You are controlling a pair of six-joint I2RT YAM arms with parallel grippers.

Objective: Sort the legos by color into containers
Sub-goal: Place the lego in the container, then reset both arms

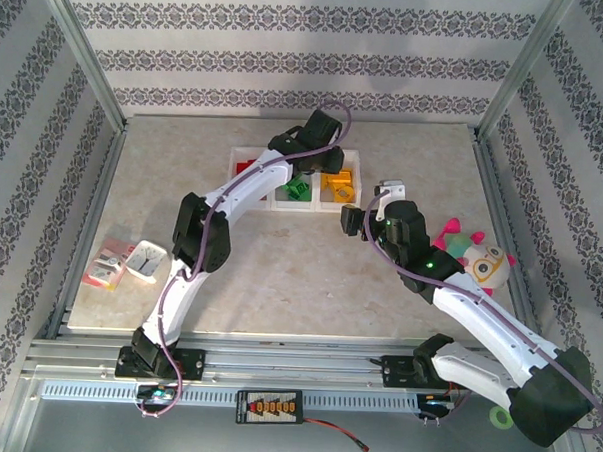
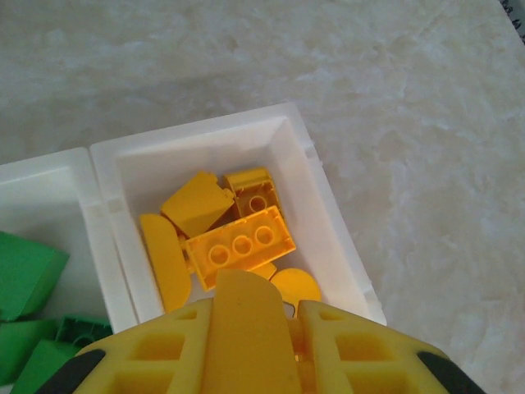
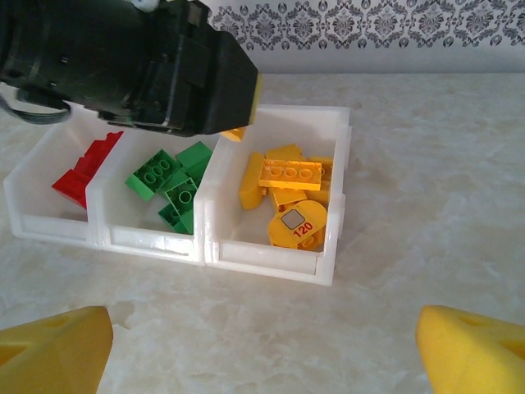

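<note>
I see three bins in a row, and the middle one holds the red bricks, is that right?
Not quite. There are three bins in a row, but the middle bin holds green bricks; the red bricks lie in the end bin beside it. The right wrist view shows this.

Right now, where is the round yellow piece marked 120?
In the right wrist view, the round yellow piece lies in the right-hand bin of the row, close to its near wall, just in front of the studded yellow brick.
</note>
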